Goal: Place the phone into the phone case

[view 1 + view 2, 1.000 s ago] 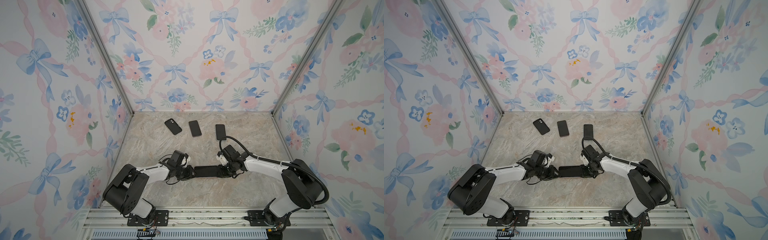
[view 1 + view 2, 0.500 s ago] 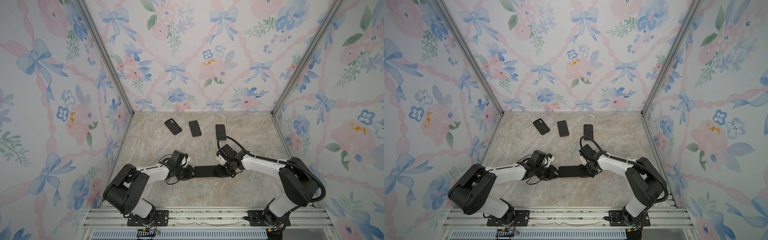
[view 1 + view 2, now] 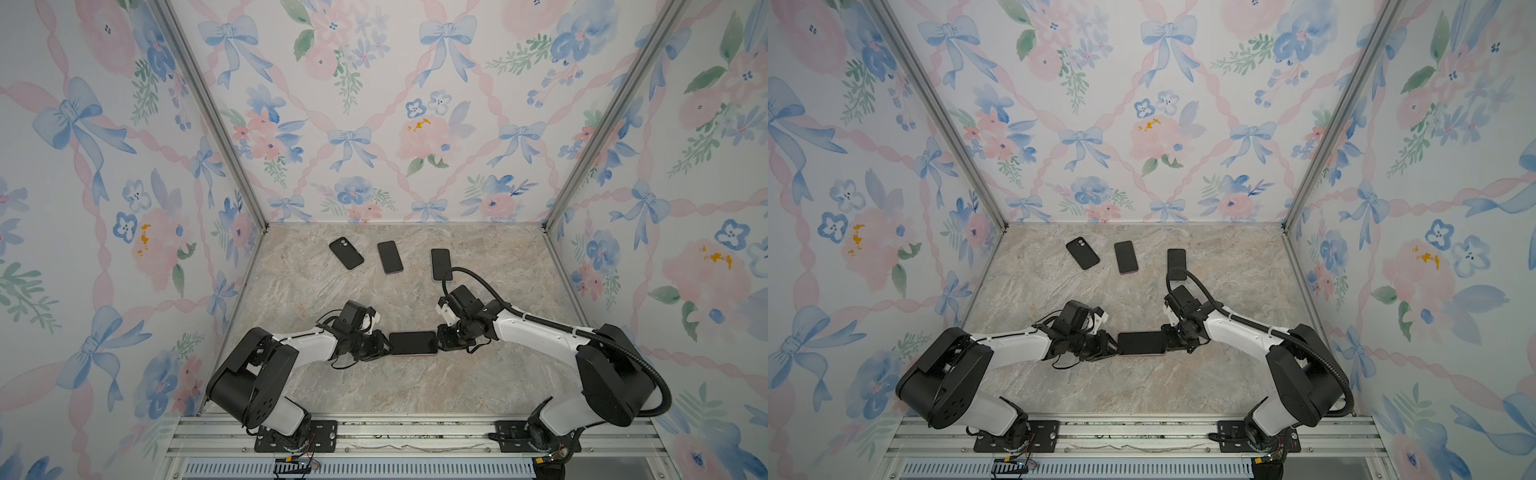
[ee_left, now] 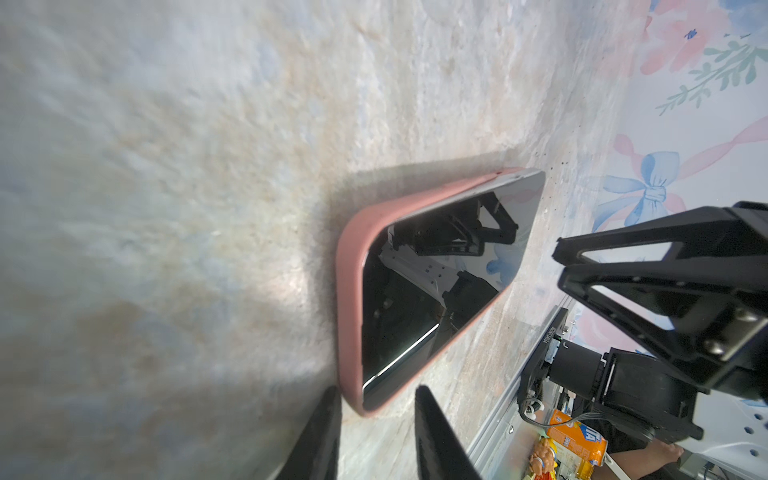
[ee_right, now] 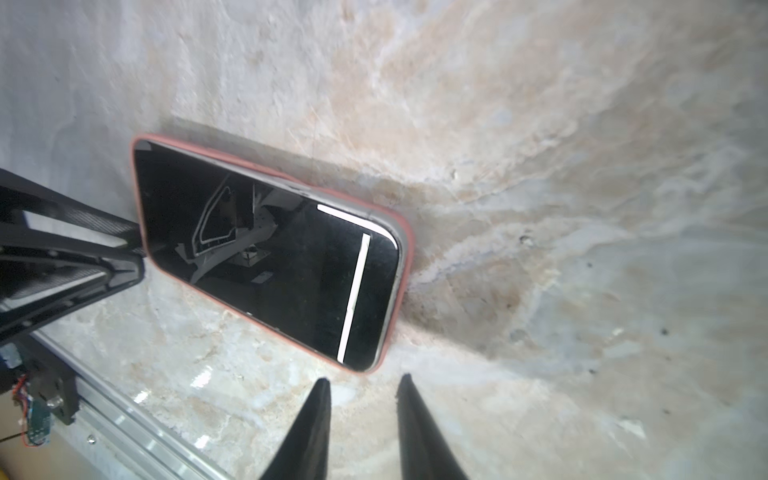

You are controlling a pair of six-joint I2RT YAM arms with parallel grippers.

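I see the floral walls point(image 3: 374, 104) boxing in the marbled bench point(image 3: 415, 395). My left arm point(image 3: 307, 343) and right arm point(image 3: 540, 332) reach in low from the front rail point(image 3: 415, 432) and meet near the middle of the bench.

In both top views the phone point(image 3: 412, 342) lies flat between them, screen up, with its long axis running from one arm to the other. It sits in the pink phone case point(image 4: 347, 291). At the end nearest my right arm, the phone's silver edge shows above the case rim. At the other end the rim wraps the screen.

The left end effector point(image 4: 376, 390) has its fingers apart, with the case's short end lying between the tips. I cannot tell whether they press on it. The right end effector point(image 5: 363, 380) also has its fingers apart, with bare bench between them and the phone's end just beyond the tips.

Well back on the bench, three dark phones lie in a row: a camera-up handset point(image 3: 346, 252), a middle handset point(image 3: 390, 257) and a right handset point(image 3: 441, 264).
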